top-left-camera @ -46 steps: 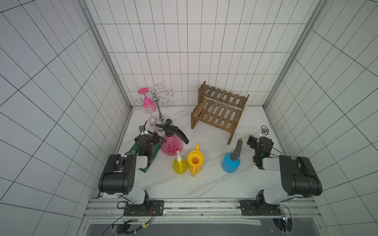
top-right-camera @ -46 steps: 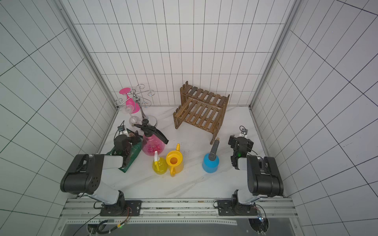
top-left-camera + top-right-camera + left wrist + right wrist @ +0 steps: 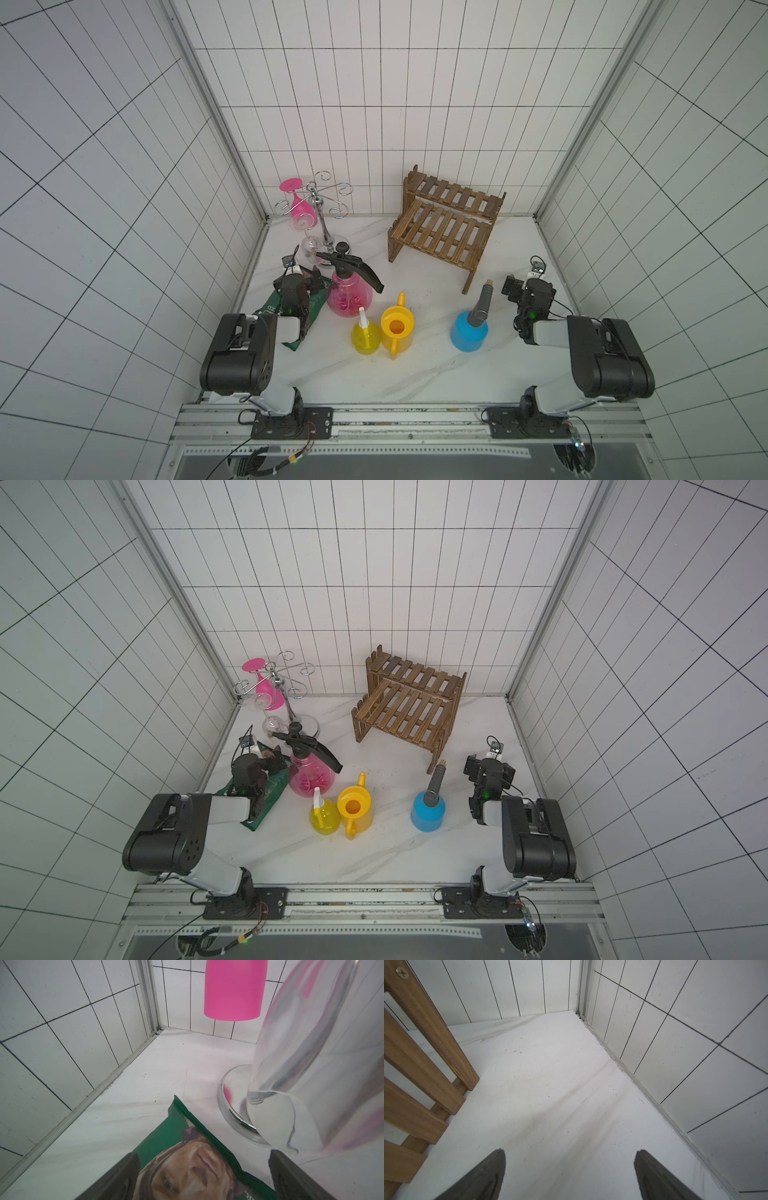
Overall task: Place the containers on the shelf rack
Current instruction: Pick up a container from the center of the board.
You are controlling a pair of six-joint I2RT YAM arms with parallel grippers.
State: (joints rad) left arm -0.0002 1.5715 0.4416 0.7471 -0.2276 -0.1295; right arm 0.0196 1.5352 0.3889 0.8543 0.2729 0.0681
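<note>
Four containers stand on the white table in both top views. They are a translucent pink pump sprayer (image 3: 349, 295) (image 3: 311, 777), a small yellow spray bottle (image 3: 365, 337) (image 3: 324, 817), a yellow watering can (image 3: 397, 328) (image 3: 354, 808) and a blue bottle (image 3: 468, 336) (image 3: 428, 814). The brown slatted shelf rack (image 3: 444, 226) (image 3: 409, 712) (image 3: 425, 1028) stands empty at the back. My left gripper (image 3: 301, 279) (image 3: 268, 759) (image 3: 202, 1155) is open over a green crisp bag, left of the pink sprayer. My right gripper (image 3: 528, 283) (image 3: 490, 769) (image 3: 571, 1151) is open over bare table, right of the blue bottle.
A chrome glass holder (image 3: 322, 220) (image 3: 228, 1101) stands at the back left with a pink wine glass (image 3: 299, 208) (image 3: 232, 991) and a clear glass (image 3: 311, 247) (image 3: 311, 1064). The green crisp bag (image 3: 316, 302) (image 3: 166, 1142) lies under the left arm. Tiled walls close three sides.
</note>
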